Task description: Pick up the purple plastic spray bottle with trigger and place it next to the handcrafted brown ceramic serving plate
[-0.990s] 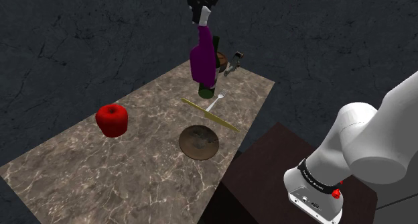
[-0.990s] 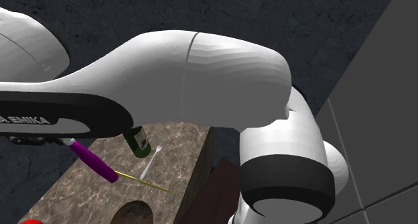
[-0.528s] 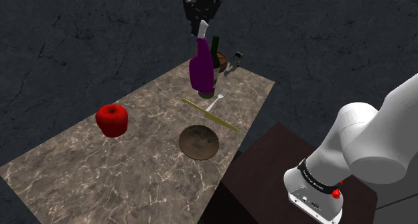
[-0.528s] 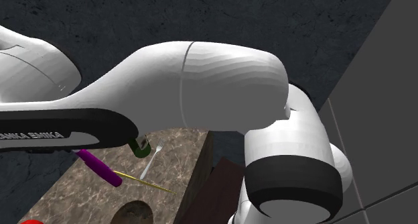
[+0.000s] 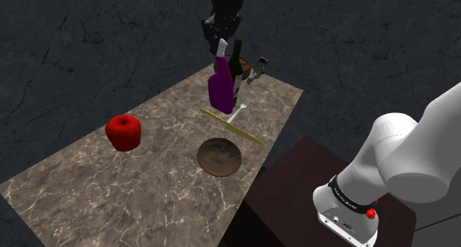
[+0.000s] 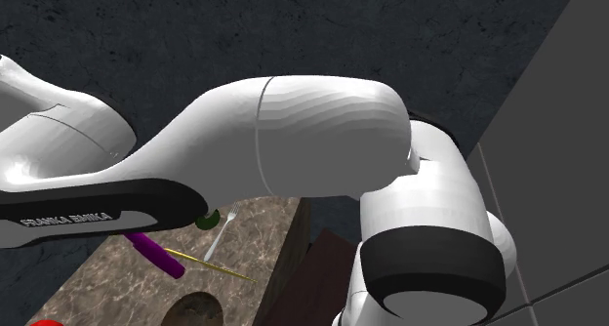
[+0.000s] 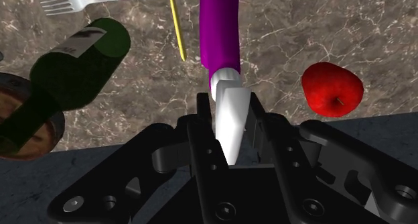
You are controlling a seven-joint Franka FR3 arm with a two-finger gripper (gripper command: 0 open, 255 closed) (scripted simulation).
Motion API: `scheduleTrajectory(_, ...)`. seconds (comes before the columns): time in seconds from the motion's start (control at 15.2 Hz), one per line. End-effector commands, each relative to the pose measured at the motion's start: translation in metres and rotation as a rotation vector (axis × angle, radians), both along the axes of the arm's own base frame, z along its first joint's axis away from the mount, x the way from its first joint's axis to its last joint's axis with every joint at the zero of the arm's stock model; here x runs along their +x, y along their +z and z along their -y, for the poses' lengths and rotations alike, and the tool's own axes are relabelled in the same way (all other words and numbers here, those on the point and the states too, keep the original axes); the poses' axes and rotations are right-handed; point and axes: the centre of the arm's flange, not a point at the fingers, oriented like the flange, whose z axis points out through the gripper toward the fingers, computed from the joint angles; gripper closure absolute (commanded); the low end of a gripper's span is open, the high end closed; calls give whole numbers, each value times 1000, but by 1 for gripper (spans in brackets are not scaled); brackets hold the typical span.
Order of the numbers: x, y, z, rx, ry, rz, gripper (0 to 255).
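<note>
Shoulder view: long marbled grey-brown table top (image 5: 111, 186), running away up and to the right. The white arm (image 5: 414, 149) reaches over its far end.

- The black two-finger gripper (image 5: 221, 43) points down. In the wrist view the fingers are clamped on the white trigger head of the tall purple spray bottle (image 5: 219, 90).
- The bottle hangs base-down, clear of the table, over the far end.
- Beside and behind it stands a dark green glass bottle (image 5: 236, 61), close.
- The round brown mottled plate (image 5: 219, 156) lies flat mid-table, nearer the stand.
- The red apple (image 5: 123, 132) sits well apart, toward this view's left.
- A silver fork (image 5: 236, 114) and a thin yellow stick (image 5: 233, 126) lie between the hanging bottle and the plate. The stick's end comes close to the plate's rim.

Step in hand, as I judge it, is the carry to the plate.

- The grip sits high on a narrow head, so the body may swing. Move smoothly and hold it upright.
- Pass over the fork and stick with height to spare, and pull away from the green bottle first.
- Aim for bare table beside the plate on the apple side, not on the rim.
- Lower until the base bears on the table, then release.
</note>
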Motion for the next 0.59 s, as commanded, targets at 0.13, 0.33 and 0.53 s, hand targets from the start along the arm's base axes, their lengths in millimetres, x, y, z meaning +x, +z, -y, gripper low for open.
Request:
scheduleTrajectory(0.13, -1, -21, -1, 0, 0, 1, 255)
scheduleTrajectory(0.33, -1, -37, -1, 0, 0, 1, 255)
scheduleTrajectory(0.53, -1, -52, -1, 0, 0, 1, 255)
